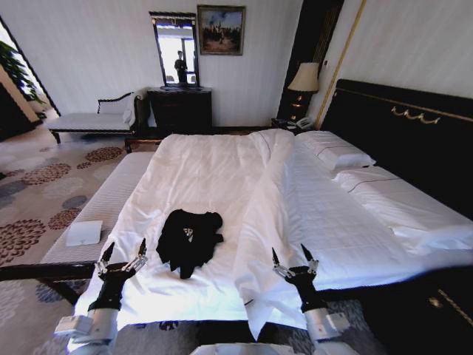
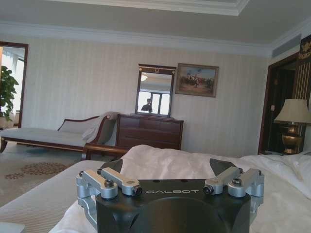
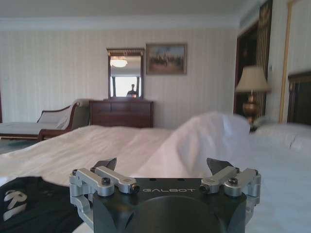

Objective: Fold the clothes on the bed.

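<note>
The black T-shirt (image 1: 189,238) lies crumpled on the white duvet of the bed (image 1: 222,177), near the foot edge, between the 2 grippers and a little beyond their fingertips. Bare duvet runs wide beyond it toward the bed's far side. The left gripper (image 1: 123,257) hovers just left of the shirt, fingers spread. The right gripper (image 1: 294,260) hovers farther off, across a raised duvet fold (image 1: 270,185), fingers likewise spread. Both arms reach forward over the bed's near long side.
</note>
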